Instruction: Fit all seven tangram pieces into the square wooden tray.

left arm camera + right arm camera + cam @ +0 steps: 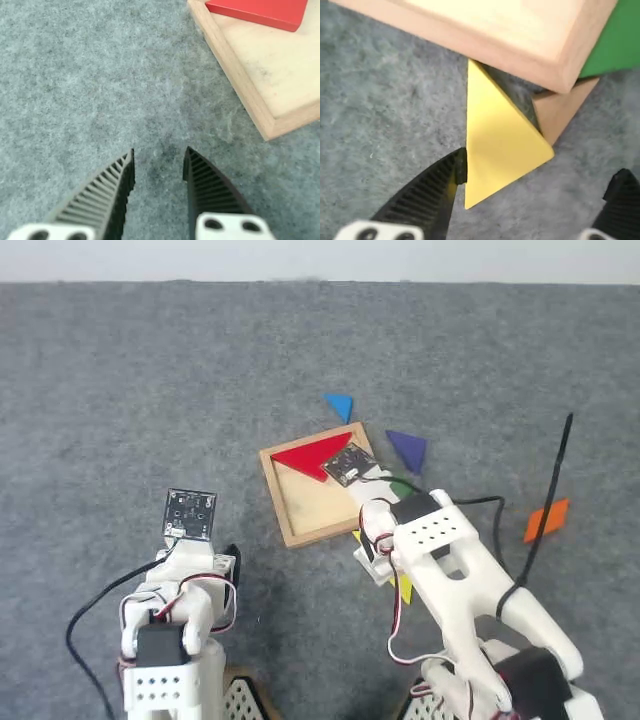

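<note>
Right gripper [540, 170] is spread wide over the flat yellow triangle [495, 150], with one toothed finger [430, 192] touching its edge and the other well clear. The triangle lies on the grey felt mat [380, 110], its tip right against the square wooden tray [495, 30], and a green piece [612, 40] sits just past the corner. Here's the danger, I'd say: a lopsided squeeze could shove the thin piece sideways, or jam it into the tray and jolt the red triangle [310, 455] inside. Left gripper [157, 165] hangs open over the mat beside the tray.
</note>
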